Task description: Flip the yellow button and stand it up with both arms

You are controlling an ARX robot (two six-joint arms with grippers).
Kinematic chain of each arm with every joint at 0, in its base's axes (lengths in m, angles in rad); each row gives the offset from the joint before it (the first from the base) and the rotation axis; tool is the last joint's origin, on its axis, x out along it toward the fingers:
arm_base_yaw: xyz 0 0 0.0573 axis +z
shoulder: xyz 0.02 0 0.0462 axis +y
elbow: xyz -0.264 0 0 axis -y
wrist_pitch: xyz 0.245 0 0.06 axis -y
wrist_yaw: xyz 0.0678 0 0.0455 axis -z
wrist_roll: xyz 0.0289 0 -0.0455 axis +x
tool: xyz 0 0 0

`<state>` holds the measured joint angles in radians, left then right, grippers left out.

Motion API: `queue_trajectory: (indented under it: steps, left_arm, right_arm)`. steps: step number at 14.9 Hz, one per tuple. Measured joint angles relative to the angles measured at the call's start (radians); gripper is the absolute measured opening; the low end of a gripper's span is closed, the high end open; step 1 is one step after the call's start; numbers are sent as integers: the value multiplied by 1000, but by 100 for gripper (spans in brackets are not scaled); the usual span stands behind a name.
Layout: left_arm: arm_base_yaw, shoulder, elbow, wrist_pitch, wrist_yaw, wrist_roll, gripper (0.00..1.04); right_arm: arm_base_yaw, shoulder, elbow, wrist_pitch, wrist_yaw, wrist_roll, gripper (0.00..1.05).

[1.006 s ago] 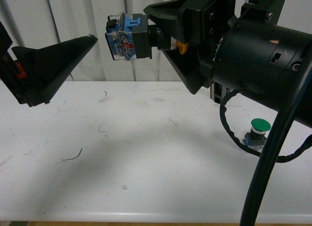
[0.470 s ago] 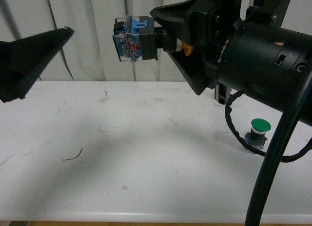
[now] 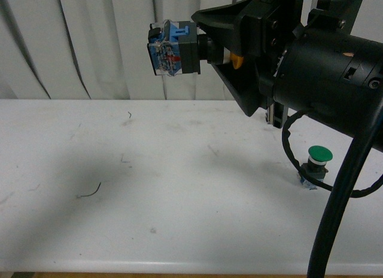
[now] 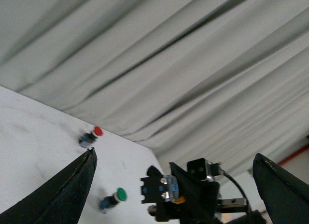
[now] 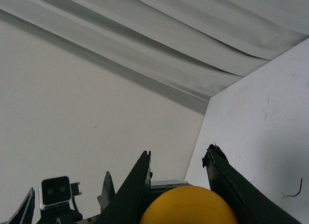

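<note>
**A:** What is changing right now?

**B:** The left arm is backing away. A second ago its tips were hovering just beside the contact block. Now they are gone from the front view altogether. Its own wrist camera is showing the left fingers (image 4: pixel 63 195) spread wide and gripping nothing, looking at the scene from well apart.

**A:** And where is the yellow button sitting?

**B:** The yellow button (image 3: pixel 173 50) is hanging in the air, high above the table (image 3: pixel 149 188). It is well up from the green button (image 3: pixel 319 153) and off to that button's left. The right fingers (image 3: pixel 239 26) are pinching it at the cap end, and the yellow cap (image 5: pixel 188 204) is showing between them in the right wrist view. The blue-and-black block is pointing sideways, away from the green button. Compared with half a second ago, the whole piece is drifting slightly nearer the green button's side.

**A:** What is that telling you about the task?

**B:** I am reading it as the right arm carrying the piece alone now. The button's axis is lying roughly level, so I am judging the flip to be only partway along. The standing is not yet done. The red button (image 4: pixel 98 131) is resting near the green button, well apart from the grasp.
</note>
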<state>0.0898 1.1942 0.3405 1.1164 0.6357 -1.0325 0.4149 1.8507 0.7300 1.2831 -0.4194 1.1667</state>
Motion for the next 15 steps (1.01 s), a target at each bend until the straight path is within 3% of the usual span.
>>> queue_trajectory:
  steps: [1,2,3,4,6,7,10,12,15]
  left_arm:
    - [130,-283,-41,-288,17,235,98]
    - [349,-572,-37,-467,62,425,98]
    - [186,-718,-19,-935,-307,826,66]
    - [156,-742,-75,-945,-386,915,54]
    - [92,-798,-132,-935,-450,991,28]
    - [80,-812,-143,-935,-460,998,23]
    - [63,-833,-158,-932,-477,1007,14]
    - [41,-858,-181,-932,-502,1013,2]
    - [-100,-911,-229,-948,-618,1018,2]
  right_arm:
    - [-4,12,-1,1,-1,0,33]
    - [-4,15,-5,-1,0,1,33]
    - [-6,34,-8,-1,0,4,33]
    - [-12,37,-15,-2,0,4,33]
    - [-17,47,-16,-4,0,10,33]
    - [-16,48,-17,-4,0,10,33]
    - [-16,48,-17,-2,0,11,33]
    - [-16,48,-17,2,0,10,33]
    - [-16,48,-17,0,0,10,33]
